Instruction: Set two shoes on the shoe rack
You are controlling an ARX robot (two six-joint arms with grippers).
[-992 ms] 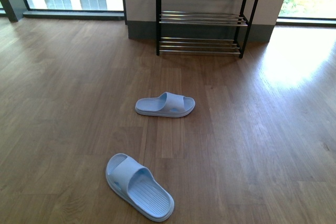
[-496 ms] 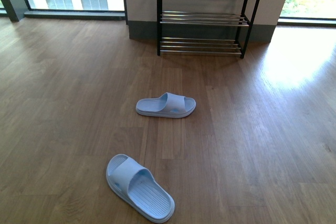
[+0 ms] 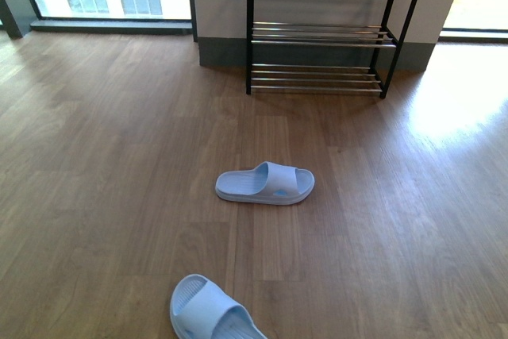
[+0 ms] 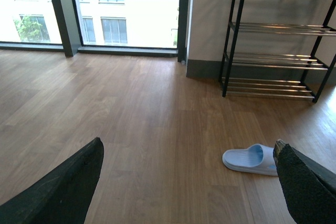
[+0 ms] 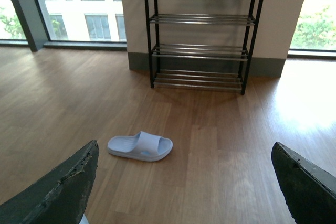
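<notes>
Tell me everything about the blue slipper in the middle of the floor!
That pale blue slide sandal looks like smooth rubber, with a wide strap over the toe end and an open heel. It lies flat, sole down, on the wooden floor, sideways to the shoe rack, toe end rightward in the front view. Only the floor touches it; the other sandal lies apart, nearer the robot.

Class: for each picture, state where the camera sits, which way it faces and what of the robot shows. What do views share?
Front view: on the body, facing the shoe rack; no arm shows.
Left wrist view: on left wrist, facing the rack; left pincer open.
Right wrist view: on right wrist, same aim; right pincer open.
Shared: rack, far sandal.
</notes>
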